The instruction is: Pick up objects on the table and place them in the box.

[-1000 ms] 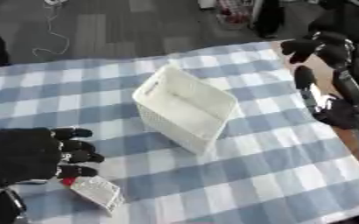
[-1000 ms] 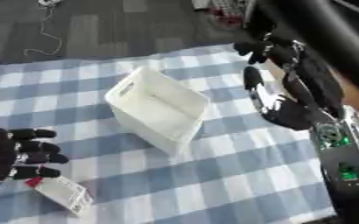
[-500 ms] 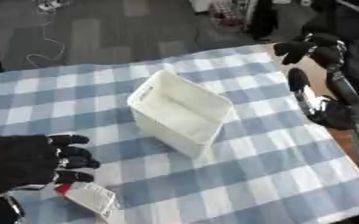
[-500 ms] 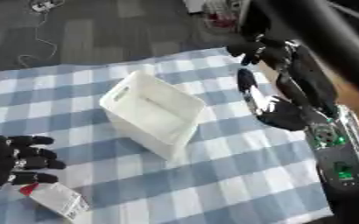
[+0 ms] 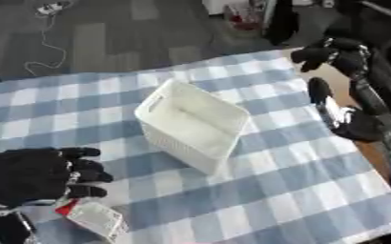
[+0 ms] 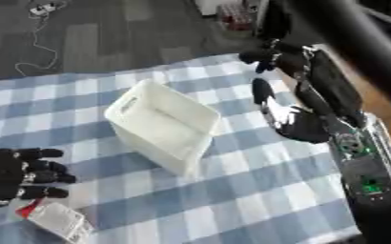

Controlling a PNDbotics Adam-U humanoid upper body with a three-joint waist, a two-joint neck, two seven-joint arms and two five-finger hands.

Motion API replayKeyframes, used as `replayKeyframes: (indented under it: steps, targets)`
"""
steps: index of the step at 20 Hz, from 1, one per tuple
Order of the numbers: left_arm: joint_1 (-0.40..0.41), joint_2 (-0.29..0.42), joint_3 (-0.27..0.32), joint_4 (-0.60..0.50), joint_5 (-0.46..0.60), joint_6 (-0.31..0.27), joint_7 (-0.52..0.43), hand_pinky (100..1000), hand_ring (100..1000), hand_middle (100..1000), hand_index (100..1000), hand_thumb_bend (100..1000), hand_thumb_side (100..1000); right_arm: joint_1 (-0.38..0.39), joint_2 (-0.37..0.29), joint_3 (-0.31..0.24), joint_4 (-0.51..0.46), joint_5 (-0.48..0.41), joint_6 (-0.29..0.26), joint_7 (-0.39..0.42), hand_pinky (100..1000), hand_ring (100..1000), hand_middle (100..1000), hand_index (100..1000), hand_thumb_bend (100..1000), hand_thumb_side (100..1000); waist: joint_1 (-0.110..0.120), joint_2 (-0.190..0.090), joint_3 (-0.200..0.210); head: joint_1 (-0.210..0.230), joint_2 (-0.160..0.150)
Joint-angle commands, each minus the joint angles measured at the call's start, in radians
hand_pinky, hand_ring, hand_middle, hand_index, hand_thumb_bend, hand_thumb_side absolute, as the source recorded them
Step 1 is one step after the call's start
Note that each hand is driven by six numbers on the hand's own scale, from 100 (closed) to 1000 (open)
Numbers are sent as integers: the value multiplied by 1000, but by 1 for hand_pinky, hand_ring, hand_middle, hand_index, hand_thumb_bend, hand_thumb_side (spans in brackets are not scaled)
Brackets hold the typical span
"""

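The left hand [image 5: 34,177] is seen at the lower left of the table. It is black, and its fingers [image 5: 88,176] are bent inward a little and point to the right. Nothing is held in them. Just below the hand, a small white packet [image 5: 96,220] with a red end is seen lying flat on the cloth. The packet is close under the hand, but it cannot be told if they touch.

The right hand [image 6: 289,114] is seen at the right side of the table, above the cloth's edge. Its fingers are bent over toward the thumb, and nothing is held by it. The thumb end points up toward the far side. More of the black arm [image 6: 328,90] is seen behind it, going up to the top right corner.

Between the two hands, a white box [image 5: 193,123] is set on the table. It is open at the top and is turned at a slant. Nothing can be seen inside it. It is well apart from both hands.

The table is covered with a blue and white checked cloth [image 5: 265,190]. A dark grey floor [image 5: 107,28] is seen past the far edge.
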Motion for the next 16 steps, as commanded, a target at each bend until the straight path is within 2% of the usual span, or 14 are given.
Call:
replayKeyframes:
  steps: [1,11,16]
  targets:
    - [-20,0,-3,12,-12,-8,-9,978,888,905,906,422,937,-15,-13,-1,-14,-5,-4,12,495,533,643,812,100,964,4,-9,-2,0,-9]
    - [-25,-9,-23,56,-45,-23,-31,983,893,910,912,431,933,-18,-12,3,-14,-6,-14,45,504,539,651,813,100,966,6,-8,-7,6,-16]
    - [-24,-14,-26,70,-55,-26,-32,980,894,911,913,457,903,-18,-13,2,-14,-7,-16,54,507,541,651,813,100,964,7,-9,-6,6,-14]
